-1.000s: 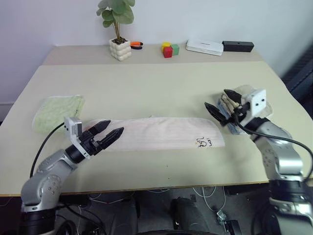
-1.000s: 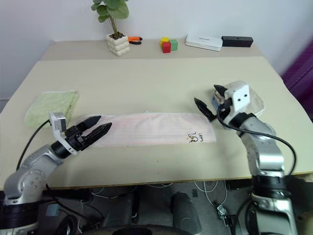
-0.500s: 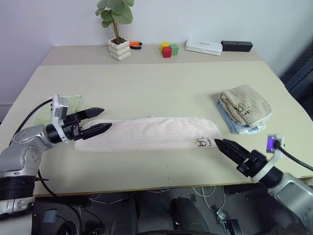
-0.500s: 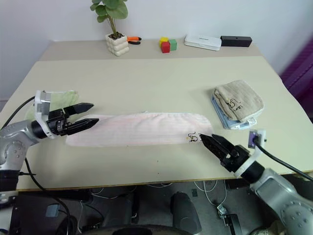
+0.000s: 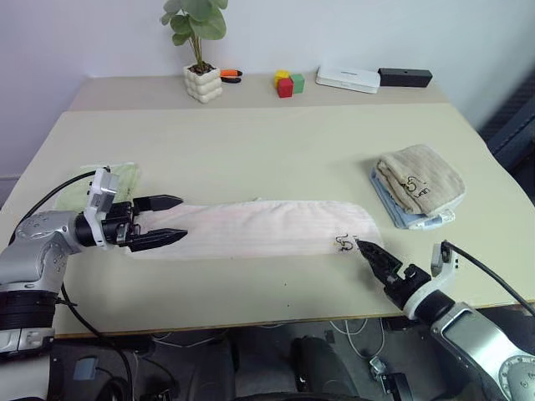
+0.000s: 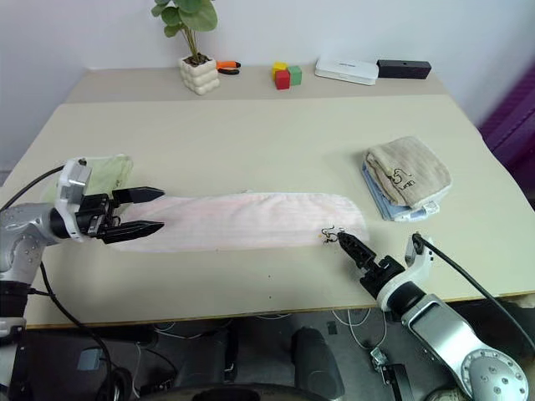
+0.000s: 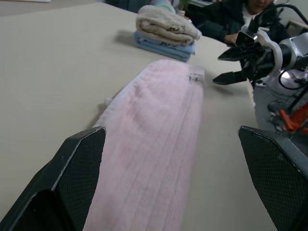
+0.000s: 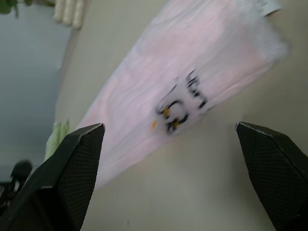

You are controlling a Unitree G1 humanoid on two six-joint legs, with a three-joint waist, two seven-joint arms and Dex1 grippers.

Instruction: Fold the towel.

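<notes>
Towel (image 5: 251, 229) flat, lengthwise across table (image 5: 276, 142) front | I'd pinch both end corners low, lift evenly, carry one end over the other | left gripper (image 5: 170, 220) spread wide at left end, empty | right gripper (image 5: 368, 251) wide by the mark (image 5: 345, 242), gripping nothing

A: What is the towel (image 5: 255, 228) made of?
B: Soft pale pink terry cloth, matt, with a faint ribbed weave.
A: And the table (image 5: 276, 142)?
B: A smooth, matt beige top.
A: The grippers?
B: The left gripper (image 5: 170, 220) has black fingers (image 7: 79, 173) with a fine textured grip; the arm casings look like brushed grey metal.
</notes>
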